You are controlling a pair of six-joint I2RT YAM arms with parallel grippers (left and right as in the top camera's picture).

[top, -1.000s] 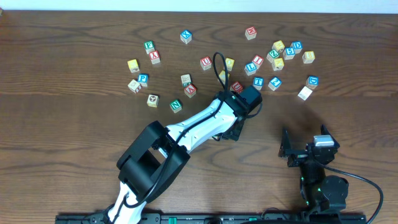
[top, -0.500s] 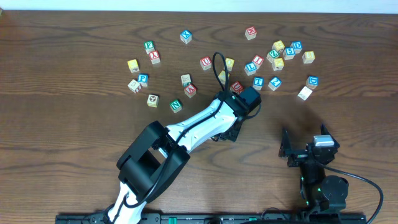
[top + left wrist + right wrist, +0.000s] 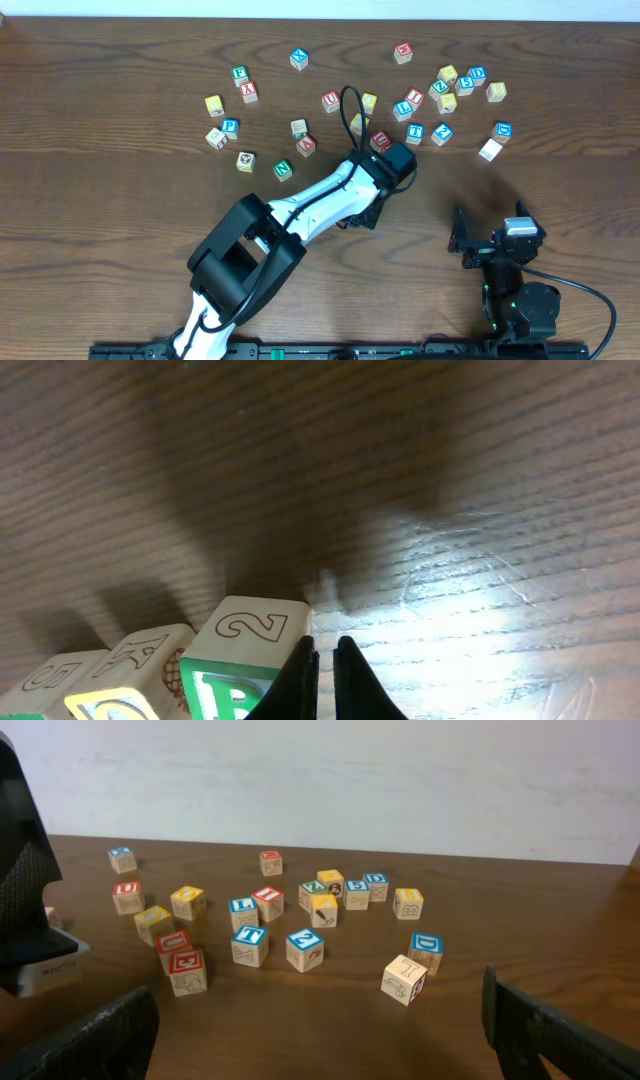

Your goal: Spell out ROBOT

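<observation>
In the overhead view the left arm point(image 3: 330, 195) is hanging over the middle of the table point(image 3: 100, 220), and its wrist is hiding the left gripper point(image 3: 325, 660). The right gripper point(image 3: 488, 232) is sitting near the front edge, its fingers spread wide and holding nothing. The blue T cube point(image 3: 415, 132) is lying among the loose cubes point(image 3: 447, 88), just beyond the left wrist and a little to its right, so I judge the left arm the nearer one. A cube has no long axis to line up with. In the left wrist view the left gripper's fingers are pressing together on nothing, just right of a green-lettered cube point(image 3: 235, 670). I cannot tell whether they are touching it. A yellow-faced cube point(image 3: 150, 645) and a third cube point(image 3: 50, 675) are lining up to its left. In the right wrist view the blue T cube point(image 3: 249, 942) is standing well ahead, left of centre. No container is showing anywhere.
</observation>
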